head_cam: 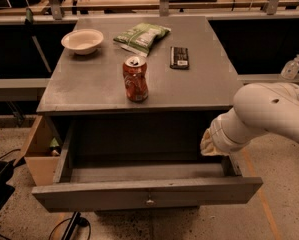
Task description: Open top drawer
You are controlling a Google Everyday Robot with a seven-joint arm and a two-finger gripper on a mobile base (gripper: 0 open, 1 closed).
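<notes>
The top drawer point(148, 193) is a wide grey drawer pulled far out of the grey cabinet point(139, 91). Its flat grey inside point(144, 173) shows and holds nothing I can see. A small round metal knob point(150, 201) sits at the centre of its front. My gripper point(208, 144) is at the end of the white arm point(269, 115). It hangs over the drawer's right side wall, near the back corner under the cabinet top. Most of it is hidden behind the arm's wrist.
On the cabinet top stand a red soda can point(135, 79), a white bowl point(82, 40), a green snack bag point(141, 35) and a dark bar point(179, 57). A cardboard box point(39, 156) sits at the left on the floor. A sanitizer bottle point(291, 67) stands at the right.
</notes>
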